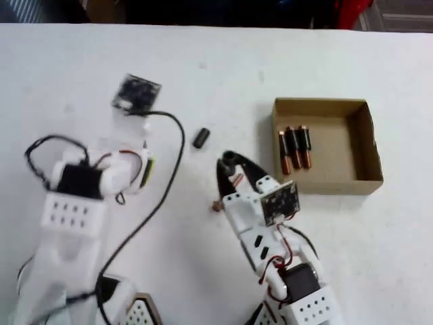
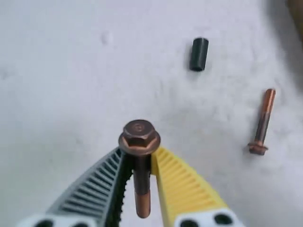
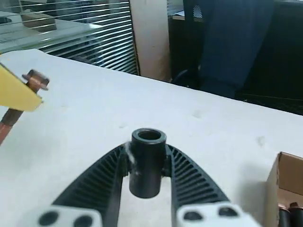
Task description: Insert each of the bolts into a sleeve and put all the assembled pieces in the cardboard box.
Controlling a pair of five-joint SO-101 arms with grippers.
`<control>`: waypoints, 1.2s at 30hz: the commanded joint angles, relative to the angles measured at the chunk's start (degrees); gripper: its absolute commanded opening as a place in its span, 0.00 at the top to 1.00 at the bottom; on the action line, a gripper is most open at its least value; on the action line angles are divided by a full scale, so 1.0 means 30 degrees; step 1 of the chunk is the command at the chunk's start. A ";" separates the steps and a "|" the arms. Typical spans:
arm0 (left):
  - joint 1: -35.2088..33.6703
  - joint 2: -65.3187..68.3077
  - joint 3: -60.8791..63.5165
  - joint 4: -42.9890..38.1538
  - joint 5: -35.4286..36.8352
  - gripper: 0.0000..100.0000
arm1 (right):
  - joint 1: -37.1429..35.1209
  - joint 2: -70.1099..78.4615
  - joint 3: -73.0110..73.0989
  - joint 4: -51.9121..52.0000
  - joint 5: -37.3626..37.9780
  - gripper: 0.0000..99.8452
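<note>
**Bolt and sleeve gripped, unmated**

Near the box [image 1: 338,145], my right jaws clamp a sleeve [image 3: 147,163], bore end free. Farther from the box, my left jaws pinch a bolt [image 2: 138,156], shank running back between them.

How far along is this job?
Done: three assembled pieces lie in the cardboard box. In hand: the left hand grips a bolt, the right hand a sleeve, not yet joined. Left: that pair, plus a loose bolt and loose sleeve on the table.
</note>
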 commanded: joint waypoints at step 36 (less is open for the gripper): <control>0.8132 -0.8454 0.5099 -1.1106 0.3311 0.98 | -0.3853 -0.0073 0.0176 -0.1421 0.0000 0.98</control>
